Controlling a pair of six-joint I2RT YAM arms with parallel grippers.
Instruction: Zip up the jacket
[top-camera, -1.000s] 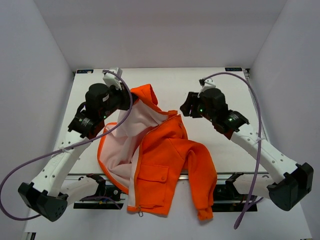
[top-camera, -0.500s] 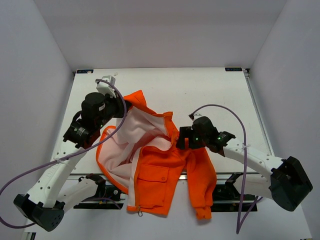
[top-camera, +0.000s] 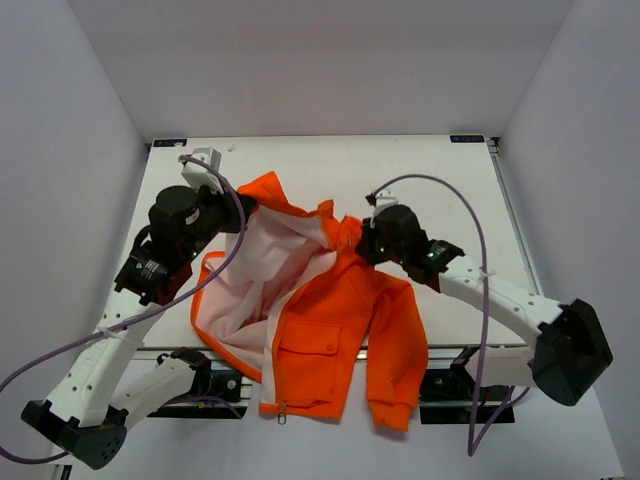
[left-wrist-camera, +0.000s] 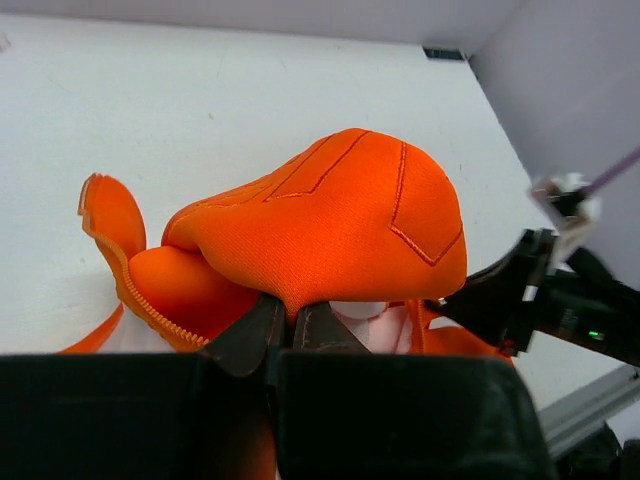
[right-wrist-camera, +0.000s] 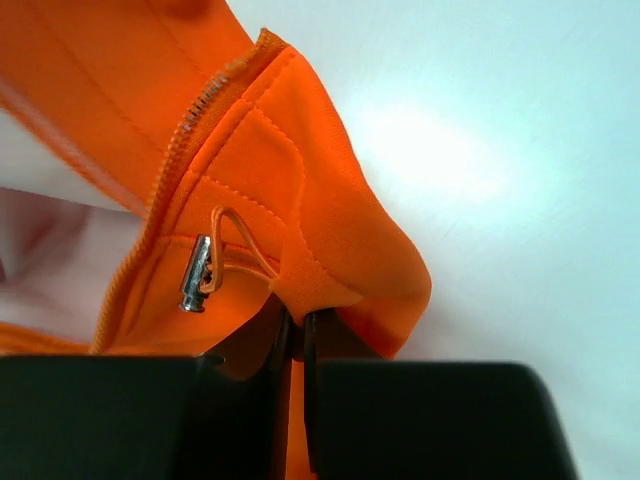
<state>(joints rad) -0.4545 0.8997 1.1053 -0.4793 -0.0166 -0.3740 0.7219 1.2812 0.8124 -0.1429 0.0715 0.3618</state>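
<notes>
The orange jacket (top-camera: 340, 320) lies open on the white table (top-camera: 430, 170), its pale lining (top-camera: 270, 265) facing up and its hem hanging over the near edge. My left gripper (top-camera: 243, 203) is shut on the jacket's upper left edge. In the left wrist view the fabric (left-wrist-camera: 330, 220) bulges above the closed left gripper (left-wrist-camera: 283, 322). My right gripper (top-camera: 358, 240) is shut on the upper right collar. The right wrist view shows an orange fold (right-wrist-camera: 310, 285) pinched in the right gripper (right-wrist-camera: 297, 322), beside zipper teeth (right-wrist-camera: 200, 105) and a metal cord stopper (right-wrist-camera: 196, 272). A small zipper pull (top-camera: 281, 418) dangles at the hem.
Grey walls close in the table on the left, back and right. Purple cables (top-camera: 480, 230) loop from both arms. Black mounts and a rail (top-camera: 450, 375) run along the near edge under the hem. The right arm (left-wrist-camera: 540, 300) shows at the right of the left wrist view.
My right gripper came down to the jacket's collar, open, then shut on it. The left gripper drifted left, and the jacket spread wider.
</notes>
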